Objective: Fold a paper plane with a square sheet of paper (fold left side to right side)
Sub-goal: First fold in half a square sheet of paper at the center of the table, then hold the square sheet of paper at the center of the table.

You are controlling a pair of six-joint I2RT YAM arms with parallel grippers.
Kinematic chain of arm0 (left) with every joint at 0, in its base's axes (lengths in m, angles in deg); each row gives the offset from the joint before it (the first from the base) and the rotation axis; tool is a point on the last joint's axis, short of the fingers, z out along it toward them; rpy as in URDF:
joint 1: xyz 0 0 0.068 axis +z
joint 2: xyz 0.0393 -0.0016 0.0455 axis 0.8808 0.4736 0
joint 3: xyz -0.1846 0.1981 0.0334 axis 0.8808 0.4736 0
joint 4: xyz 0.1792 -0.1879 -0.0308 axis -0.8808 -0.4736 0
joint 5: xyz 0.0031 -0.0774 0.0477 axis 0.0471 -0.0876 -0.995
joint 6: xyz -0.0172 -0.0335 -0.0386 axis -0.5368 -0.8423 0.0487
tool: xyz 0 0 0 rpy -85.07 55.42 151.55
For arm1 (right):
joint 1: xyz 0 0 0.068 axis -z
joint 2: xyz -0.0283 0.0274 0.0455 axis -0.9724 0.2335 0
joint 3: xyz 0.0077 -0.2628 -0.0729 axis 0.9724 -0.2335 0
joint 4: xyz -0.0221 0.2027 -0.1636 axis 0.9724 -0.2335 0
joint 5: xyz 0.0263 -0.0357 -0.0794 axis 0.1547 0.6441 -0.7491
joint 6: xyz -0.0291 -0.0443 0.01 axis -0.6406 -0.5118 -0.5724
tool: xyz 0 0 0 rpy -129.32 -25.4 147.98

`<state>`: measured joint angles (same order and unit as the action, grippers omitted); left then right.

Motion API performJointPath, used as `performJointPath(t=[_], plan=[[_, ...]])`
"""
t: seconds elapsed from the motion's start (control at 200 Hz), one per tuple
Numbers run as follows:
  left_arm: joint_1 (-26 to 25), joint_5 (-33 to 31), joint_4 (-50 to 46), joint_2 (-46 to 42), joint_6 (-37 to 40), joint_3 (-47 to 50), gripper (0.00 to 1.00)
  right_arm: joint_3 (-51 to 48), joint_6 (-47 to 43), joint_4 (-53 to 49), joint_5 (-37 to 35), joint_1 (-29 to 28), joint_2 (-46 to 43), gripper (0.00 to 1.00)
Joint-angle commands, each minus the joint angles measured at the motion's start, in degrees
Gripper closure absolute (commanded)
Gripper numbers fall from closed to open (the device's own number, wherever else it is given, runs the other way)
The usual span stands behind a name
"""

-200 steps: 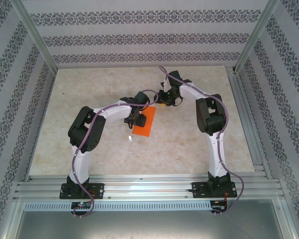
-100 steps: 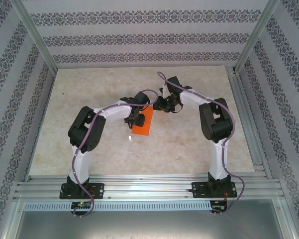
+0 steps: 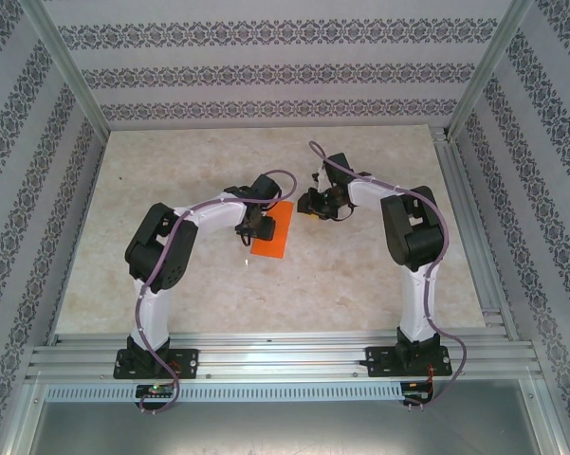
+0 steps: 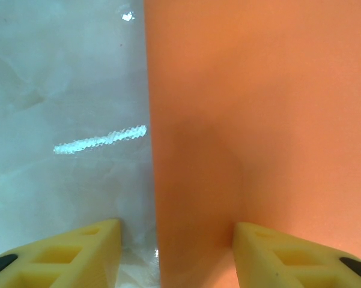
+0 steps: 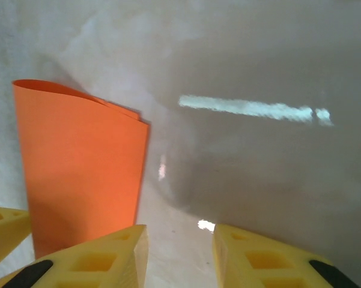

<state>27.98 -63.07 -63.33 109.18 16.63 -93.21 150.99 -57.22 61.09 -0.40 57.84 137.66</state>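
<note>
1. Since the earlier frames, the right gripper (image 3: 308, 202) is drawn nearer to the arm bases. It is now stationed just beside the far right corner of the square sheet of paper (image 3: 272, 234).
2. The sheet's outline is still a narrow strip, lying near the middle of the table (image 3: 379, 275).
3. The left gripper (image 3: 251, 229) is positioned at the strip's left edge.
4. In the left wrist view, the jaws are held apart and nothing is clamped. One finger (image 4: 66, 255) is seen over bare table and the other over the orange paper, with the paper's straight left edge running between them.
5. In the right wrist view, the right gripper is released, with only table surface seen between its fingers. The sheet is located to their left, two layers are visible, and the upper layer is bowed upward.
</note>
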Motion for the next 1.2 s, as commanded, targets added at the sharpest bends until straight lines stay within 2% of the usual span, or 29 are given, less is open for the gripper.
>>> performJointPath(t=[0.0,0.32,1.199], plan=[[-0.3,10.5,1.1,2.1,-1.7,3.0,0.48,-2.3,0.6,1.8,0.7,0.5,-3.7,0.65],[1.1,11.0,1.0,0.4,-1.4,3.0,0.46,-7.3,1.7,4.6,0.8,1.5,-5.2,0.65],[1.2,10.4,1.0,2.1,-0.9,3.4,0.52,-4.5,3.7,4.7,2.4,-1.5,-4.9,0.66]])
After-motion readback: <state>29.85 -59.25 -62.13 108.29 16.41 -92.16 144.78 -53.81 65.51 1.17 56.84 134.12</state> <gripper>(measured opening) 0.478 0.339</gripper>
